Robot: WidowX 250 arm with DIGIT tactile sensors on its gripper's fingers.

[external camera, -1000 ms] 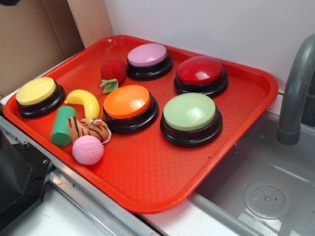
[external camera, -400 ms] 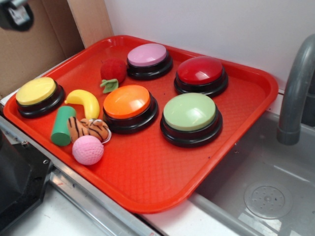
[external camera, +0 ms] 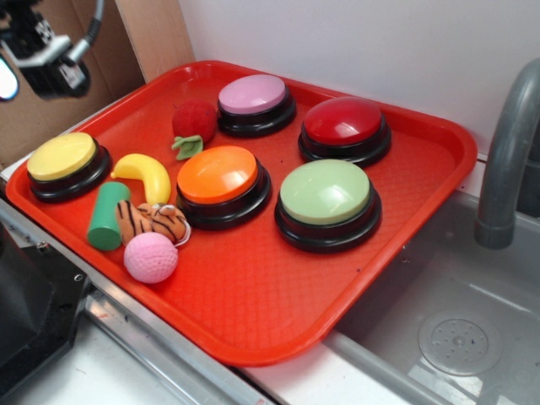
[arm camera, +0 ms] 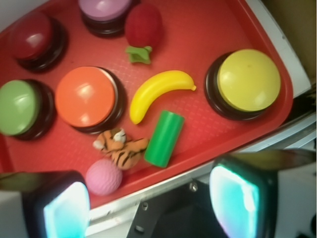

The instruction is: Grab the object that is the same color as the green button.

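Observation:
A small green cylinder (external camera: 107, 216) lies on the red tray (external camera: 253, 304) near its front left edge, between a yellow banana (external camera: 145, 175) and a toy tiger (external camera: 152, 222). It also shows in the wrist view (arm camera: 164, 138). The pale-green button (external camera: 326, 192) stands at the tray's middle right, and at the left edge of the wrist view (arm camera: 19, 107). My gripper (external camera: 38, 55) hangs high at the top left, above and behind the tray. In the wrist view the gripper (arm camera: 151, 206) is open and empty, its pads wide apart, well above the tray's edge.
Yellow (external camera: 62, 158), orange (external camera: 218, 175), pink (external camera: 252, 94) and red (external camera: 343, 121) buttons, a red strawberry (external camera: 194, 122) and a pink ball (external camera: 150, 256) share the tray. A sink (external camera: 456, 337) with a grey tap (external camera: 506, 152) lies right. Cardboard (external camera: 51, 101) stands behind left.
My gripper has come down into the top left corner of the exterior view, further in than before. Nothing on the tray has moved.

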